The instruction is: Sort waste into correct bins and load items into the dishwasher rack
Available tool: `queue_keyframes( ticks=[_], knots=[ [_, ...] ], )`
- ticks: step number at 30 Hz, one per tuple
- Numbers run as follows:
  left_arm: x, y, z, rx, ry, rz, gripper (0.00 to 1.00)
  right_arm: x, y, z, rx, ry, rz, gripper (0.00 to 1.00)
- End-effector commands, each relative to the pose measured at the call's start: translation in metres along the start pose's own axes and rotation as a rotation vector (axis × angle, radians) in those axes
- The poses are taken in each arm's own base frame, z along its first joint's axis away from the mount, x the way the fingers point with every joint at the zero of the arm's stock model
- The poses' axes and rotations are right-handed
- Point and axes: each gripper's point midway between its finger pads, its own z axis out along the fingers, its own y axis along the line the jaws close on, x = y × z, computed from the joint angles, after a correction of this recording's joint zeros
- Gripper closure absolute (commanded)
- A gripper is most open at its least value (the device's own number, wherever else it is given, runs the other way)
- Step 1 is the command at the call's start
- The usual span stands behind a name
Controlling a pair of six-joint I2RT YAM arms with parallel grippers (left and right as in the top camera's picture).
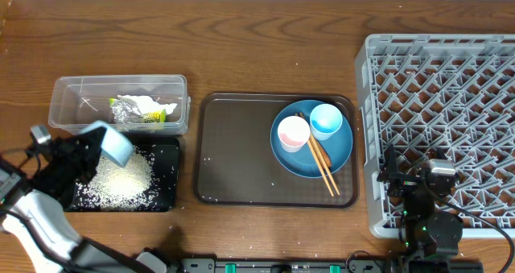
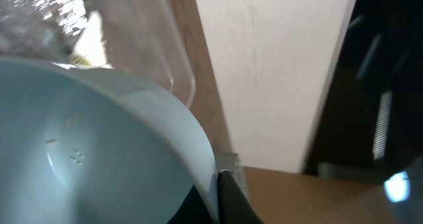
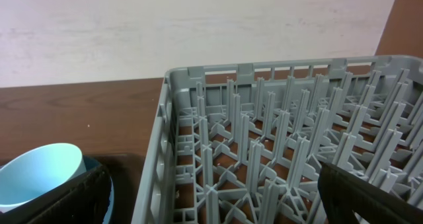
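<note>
The left tool (image 1: 90,152) is pinched narrow on the rim of the white-blue bowl (image 1: 113,144), holding it tipped on edge over the black tray (image 1: 165,148), where a heap of rice (image 1: 121,176) lies. The left wrist view shows a few grains clinging inside the bowl, and the clear tub (image 1: 64,92), with the foil wrapper (image 1: 129,109) and tissue (image 1: 149,104) in it, just behind. The grip is a thin rim pinch on a tilted bowl, so a shake to free the grains could let it twist or slip. Rice already reaches the tray's edges, and a wide swing could scatter more onto the surface (image 1: 257,47). The right tool (image 1: 410,170) hangs wide and empty over the near-left corner of the dishwasher rack (image 1: 451,72). The blue plate (image 1: 338,148) on the brown tray (image 1: 233,152) holds both cups and the chopsticks (image 1: 323,164), which could roll off if it is lifted.
</note>
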Motion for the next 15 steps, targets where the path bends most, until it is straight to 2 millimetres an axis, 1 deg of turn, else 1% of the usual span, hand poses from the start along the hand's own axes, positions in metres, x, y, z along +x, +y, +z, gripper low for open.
queue_keyframes(
  ticks=[1,5,7,9,12,15],
  knots=[
    [0.001,-0.032,0.003,-0.088,-0.048,0.131,0.94,0.0,0.004,0.0,-0.013,-0.001,0.008,0.01],
    [0.018,-0.067,0.007,-0.153,-0.094,0.277,0.94,0.0,0.004,0.0,-0.013,-0.002,0.008,0.01],
    [0.033,-0.086,0.01,-0.176,-0.117,0.384,0.94,0.0,0.004,0.0,-0.014,-0.001,0.008,0.01],
    [0.048,-0.098,0.013,-0.193,-0.128,0.471,0.94,0.0,0.004,0.0,-0.014,-0.002,0.008,0.01],
    [0.073,-0.11,0.019,-0.212,-0.119,0.623,0.94,0.0,0.004,0.0,-0.013,-0.001,0.008,0.01],
    [0.09,-0.105,0.022,-0.29,-0.12,0.692,0.94,0.0,0.004,0.0,-0.013,-0.001,0.008,0.01]
  ],
)
